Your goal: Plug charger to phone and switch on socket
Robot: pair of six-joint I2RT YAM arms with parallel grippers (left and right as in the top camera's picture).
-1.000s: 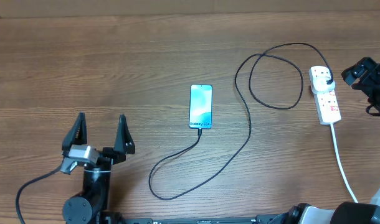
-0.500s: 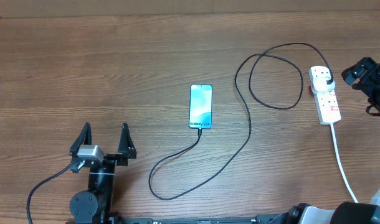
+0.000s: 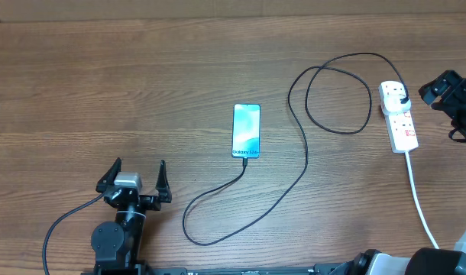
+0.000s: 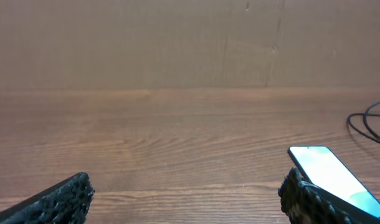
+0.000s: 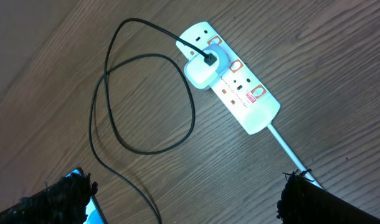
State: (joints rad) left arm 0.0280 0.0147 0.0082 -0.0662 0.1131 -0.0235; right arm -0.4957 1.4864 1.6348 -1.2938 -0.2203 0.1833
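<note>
The phone [image 3: 247, 131] lies mid-table with its light-blue screen lit; it also shows in the left wrist view [image 4: 330, 174]. The thin black charger cable [image 3: 304, 156] meets the phone's near end, curls toward the front edge, loops, and ends at a white adapter [image 5: 201, 70] plugged into the socket [image 3: 401, 121]. The socket, a white strip with red-marked switches, also shows in the right wrist view [image 5: 240, 87]. My left gripper [image 3: 134, 182] is open and empty, front left of the phone. My right gripper [image 3: 441, 88] is open and empty, just right of the socket.
The socket's white cord [image 3: 419, 198] runs from the strip to the front right edge. The cable loop [image 5: 146, 99] lies left of the strip. A brown wall [image 4: 177, 43] stands behind the wooden table [image 3: 141, 84].
My left arm has drawn back toward the front edge and slightly right, its gripper staying open. The right arm, phone, cable and socket have not moved.
</note>
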